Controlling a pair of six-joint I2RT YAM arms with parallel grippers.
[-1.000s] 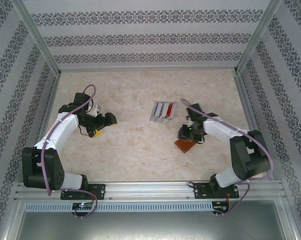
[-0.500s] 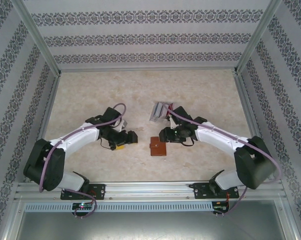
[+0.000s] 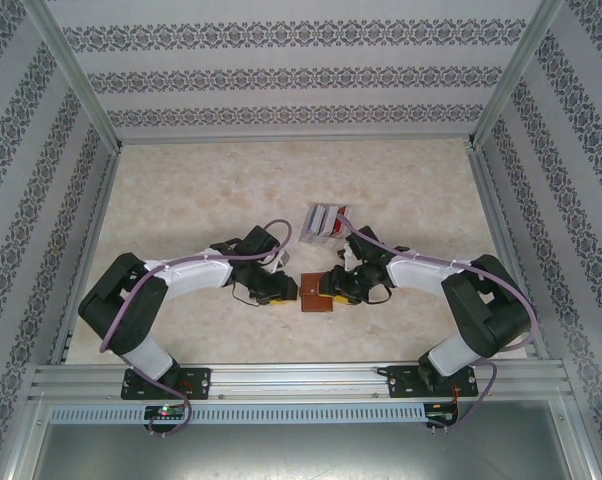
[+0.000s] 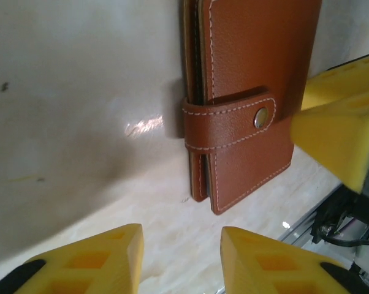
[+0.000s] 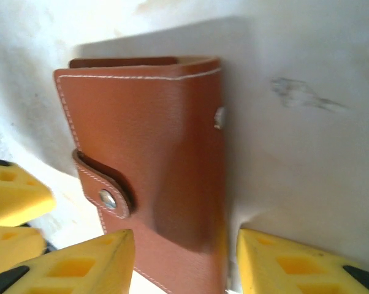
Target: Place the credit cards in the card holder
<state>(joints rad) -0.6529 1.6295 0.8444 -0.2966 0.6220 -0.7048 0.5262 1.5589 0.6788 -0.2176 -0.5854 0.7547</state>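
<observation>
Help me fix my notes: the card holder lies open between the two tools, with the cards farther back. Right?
No: the card holder is closed, its clasp tab snapped over the cover, as the left wrist view shows. It lies between the left tool and right tool, credit cards farther back.

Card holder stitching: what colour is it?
White stitching on the reddish-brown card holder; it shows best in the left wrist view.
</observation>
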